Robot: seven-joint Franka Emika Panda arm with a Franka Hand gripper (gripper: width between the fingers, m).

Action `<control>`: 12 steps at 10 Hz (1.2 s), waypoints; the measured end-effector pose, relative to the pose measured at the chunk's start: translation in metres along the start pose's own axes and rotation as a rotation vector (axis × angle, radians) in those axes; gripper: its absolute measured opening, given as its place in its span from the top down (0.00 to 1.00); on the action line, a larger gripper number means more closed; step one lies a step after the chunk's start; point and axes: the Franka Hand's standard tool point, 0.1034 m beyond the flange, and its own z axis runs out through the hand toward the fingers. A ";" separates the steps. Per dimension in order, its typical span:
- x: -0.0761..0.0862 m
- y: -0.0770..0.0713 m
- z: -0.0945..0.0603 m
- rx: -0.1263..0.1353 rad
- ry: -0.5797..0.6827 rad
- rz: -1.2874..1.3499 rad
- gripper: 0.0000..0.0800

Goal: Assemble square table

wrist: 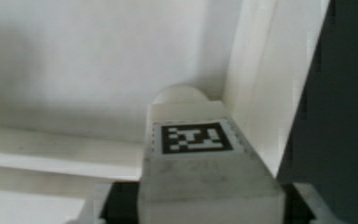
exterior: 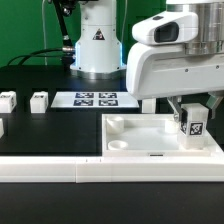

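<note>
- counter: matte black top that fills most of the exterior view, with only a faint sheen.
- green backdrop: plain, behind the counter at the exterior view's left. Wall or screen, cannot tell.
- marker board: lies flat on the counter, towards the back, and carries four tags.
- border rail: long and white, runs across the counter, with more black top in front of it.
- Light: even and diffuse, with soft shadows.

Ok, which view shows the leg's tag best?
Wrist view: the leg is in the lower middle of the frame, its tag facing the camera. The exterior view shows it small, over the top at that view's right.
</note>
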 end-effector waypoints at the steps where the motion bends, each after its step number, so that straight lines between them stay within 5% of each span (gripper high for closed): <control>1: 0.000 0.000 0.000 0.000 0.000 0.007 0.63; 4: 0.000 0.000 0.000 0.000 0.000 0.080 0.63; 12: 0.000 0.002 0.000 0.016 0.001 1.028 0.63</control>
